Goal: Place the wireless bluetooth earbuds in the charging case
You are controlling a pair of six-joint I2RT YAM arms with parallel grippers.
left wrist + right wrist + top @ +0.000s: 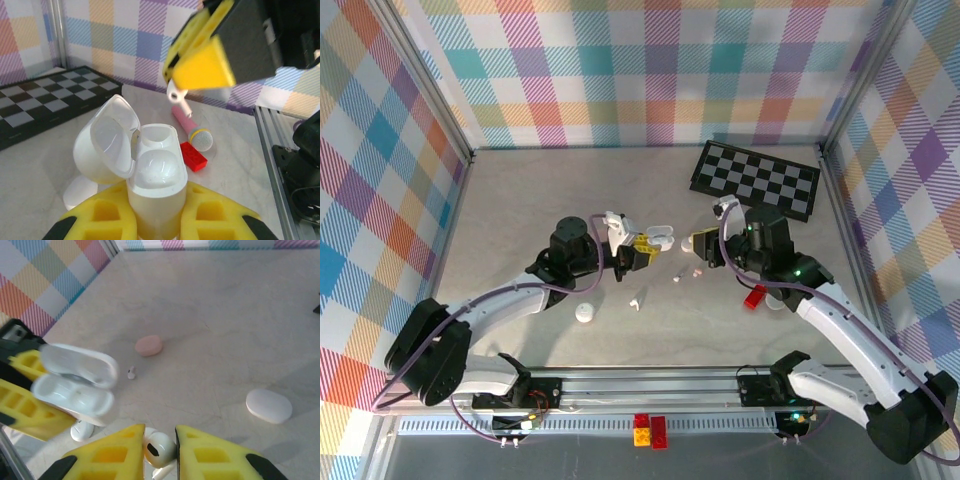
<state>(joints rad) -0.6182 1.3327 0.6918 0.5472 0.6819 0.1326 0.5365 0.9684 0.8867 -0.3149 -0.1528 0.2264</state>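
White case (155,170): stands upright in the left claw (156,200), whose yellow pads press in on its lower body; on the table (520,200) it sits near the centre, a little toward 12 o'clock.
Lid (107,142): swung back to 9 o'clock in the left wrist view. That leaves the two wells facing up and toward the other arm, so the hold looks meant to present the opening.
Wells: no stem shows in either; both look empty.
Earbud (161,449): white, pinched by its bulb between the pads of the right claw (160,440). The stem pokes free below, probably so that it can lead the way into a well.
Right claw: shut on the earbud, at 3 o'clock of the case in the top view, tips facing the left claw and just apart from it.
Gap: from the left wrist, the earbud hangs beyond the case at 1 o'clock, not yet over a well.
Loose on the table: pink pebble (148,345), white pebble (269,405), a tiny bud (131,372), a red block (192,156), a pink stick (192,131).
Chessboard (755,180): 1 o'clock, well apart.
Next, as I judge: bring the stem over the far well, square it, then lower; a tilted stem could catch the rim.
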